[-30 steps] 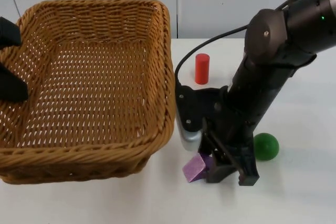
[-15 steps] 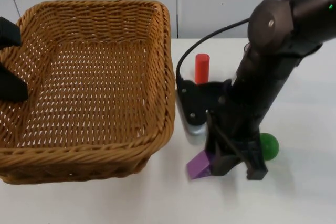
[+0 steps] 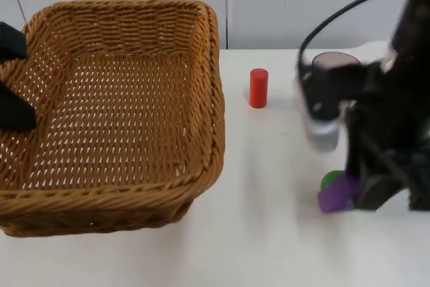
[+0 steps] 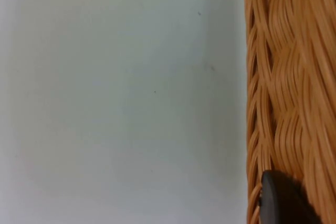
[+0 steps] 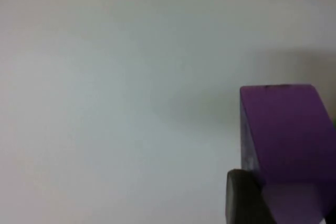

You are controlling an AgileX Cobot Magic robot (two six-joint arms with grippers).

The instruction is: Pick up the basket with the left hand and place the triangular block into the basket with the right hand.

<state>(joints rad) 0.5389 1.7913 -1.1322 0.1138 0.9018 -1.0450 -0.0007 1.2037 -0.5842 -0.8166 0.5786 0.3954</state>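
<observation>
The woven basket point(image 3: 121, 166) takes up the left half of the top view, and my left gripper point(image 3: 12, 77) is shut on its left rim. Its fingertip point(image 4: 283, 205) rests against the wicker rim point(image 4: 286, 77) in the left wrist view. The purple triangular block point(image 3: 337, 191) is at the right, between the fingers of my right gripper point(image 3: 363, 191), which is shut on it. The right wrist view has the block point(image 5: 283, 135) beside a black fingertip point(image 5: 247, 198), above the white table. The right arm is blurred by motion.
A red cylinder point(image 3: 259, 88) stands upright on the table right of the basket. A green ball point(image 3: 328, 179) peeks out just behind the purple block. The grey partition wall runs along the back.
The right arm has swung to the right, carrying the purple block away from the basket, past the green ball. The basket and the left gripper have stayed put.
</observation>
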